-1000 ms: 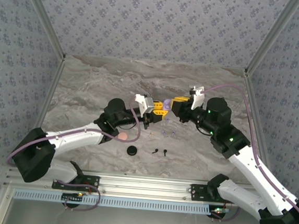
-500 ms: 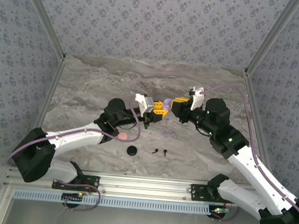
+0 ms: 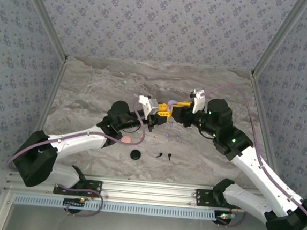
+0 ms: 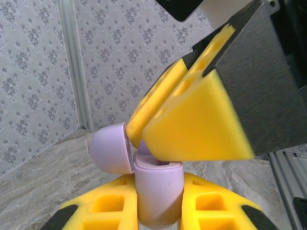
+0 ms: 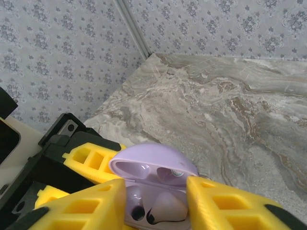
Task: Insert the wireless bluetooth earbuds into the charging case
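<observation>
Left wrist view puts the left gripper [image 4: 159,192] at the bottom edge. Its two yellow fingers [image 4: 108,206] are pressed on both sides of the lilac charging case [image 4: 154,181] and hold it upright. The lid [image 4: 109,149] is swung open to the left. The right gripper [image 4: 143,142] comes down from above, and its fingertips rest at the open mouth of the case. From this side the two fingers look almost together, and a small lilac part sits between the tips; I cannot tell if it is an earbud or part of the case.

From the right wrist view, the right fingers [image 5: 84,207] stand a little apart, one on each side of the opened case. Between them lies a rounded lilac lump with two dark spots. It is not clear whether the jaws grip anything, because the lower part is cut off by the frame.

Seen from the top external view, both grippers meet above the middle of the marble table [image 3: 91,88], and the case is mostly hidden between them. Just nearer on the table lie the lilac earbuds [image 3: 171,135], too small to make out. Nearer again are the black earbuds [image 3: 164,156] and, to their left, the black round case [image 3: 135,155]. The pink round case [image 3: 125,140] is partly covered by the left arm.
</observation>
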Tool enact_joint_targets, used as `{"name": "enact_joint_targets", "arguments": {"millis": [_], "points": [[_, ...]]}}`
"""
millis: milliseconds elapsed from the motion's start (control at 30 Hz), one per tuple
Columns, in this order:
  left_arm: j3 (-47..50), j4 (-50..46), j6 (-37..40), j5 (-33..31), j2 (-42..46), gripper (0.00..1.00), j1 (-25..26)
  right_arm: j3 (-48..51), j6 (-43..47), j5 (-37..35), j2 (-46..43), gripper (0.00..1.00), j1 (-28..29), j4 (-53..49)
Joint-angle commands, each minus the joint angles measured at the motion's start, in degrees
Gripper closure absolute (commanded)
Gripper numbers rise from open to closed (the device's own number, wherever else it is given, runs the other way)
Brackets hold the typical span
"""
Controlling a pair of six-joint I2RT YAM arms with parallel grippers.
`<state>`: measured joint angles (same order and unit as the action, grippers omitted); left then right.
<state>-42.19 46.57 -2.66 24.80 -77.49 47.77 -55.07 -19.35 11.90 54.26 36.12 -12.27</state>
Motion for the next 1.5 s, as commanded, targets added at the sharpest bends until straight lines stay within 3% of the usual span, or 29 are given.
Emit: {"name": "enact_joint_targets", "arguments": {"millis": [0, 300, 633, 967, 1467], "points": [[-1.14, 3.27, -0.09, 0.71, -0.02, 1.0, 0.59, -4.15, -0.2, 0.58, -0.03, 0.56, -0.9, -2.8], [0.44, 0.52, 2.39, -3.2, 1.53, 1.0, 0.66, -8.31, -0.48, 1.09, -1.71, 0.44, -6.14, -10.93], [2.97, -7.93, 7.83, -8.64, 8.21, 1.0, 0.65, -6.65, -4.7, -1.15, 4.22, 0.43, -15.44, -21.9], [5.8, -12.63, 10.33, -11.27, 16.43, 1.0, 0.66, -7.61, -2.39, -2.58, 23.14, 0.45, -13.02, -25.46], [7.48, -14.38, 10.38, -11.79, 20.96, 1.0, 0.61, -25.91, 0.53, -9.85, 52.37, 0.49, -7.86, -31.54]]}}
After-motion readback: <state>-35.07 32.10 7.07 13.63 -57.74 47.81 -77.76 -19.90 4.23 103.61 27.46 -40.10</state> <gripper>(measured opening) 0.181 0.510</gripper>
